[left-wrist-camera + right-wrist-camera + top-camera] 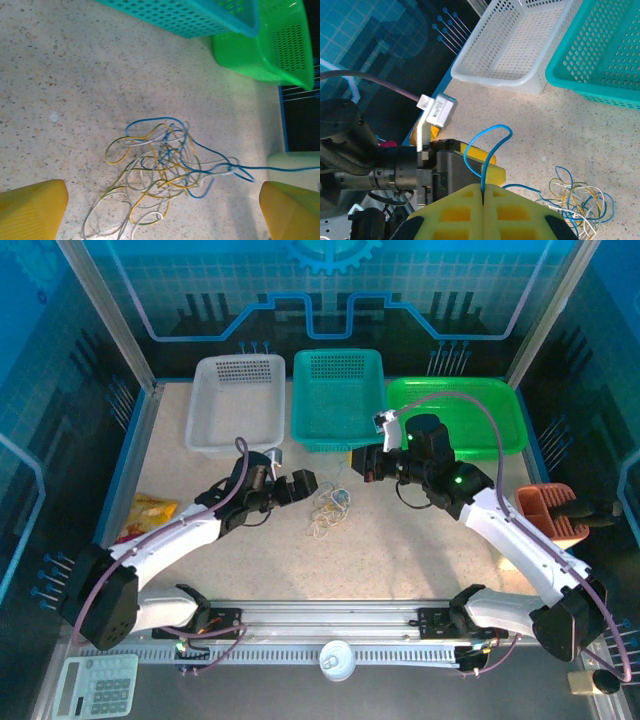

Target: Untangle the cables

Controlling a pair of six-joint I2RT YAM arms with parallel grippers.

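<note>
Here, the cables [160, 170] look light, thin and floppy. The right gripper [483, 194] pinches 1 blue cable [492, 140] tight; the left gripper [300, 486] gapes wide, holding nothing. Best grab a loose loop.

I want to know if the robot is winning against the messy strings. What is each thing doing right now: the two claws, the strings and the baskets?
left gripper: open, facing the cables, holding nothing.
right gripper: shut on the blue cable.
cables: tangled in a heap on the table.
blue cable: pinched, its other end runs into the heap.
white basket: empty.
teal basket: empty.
green basket: empty where visible.
</note>
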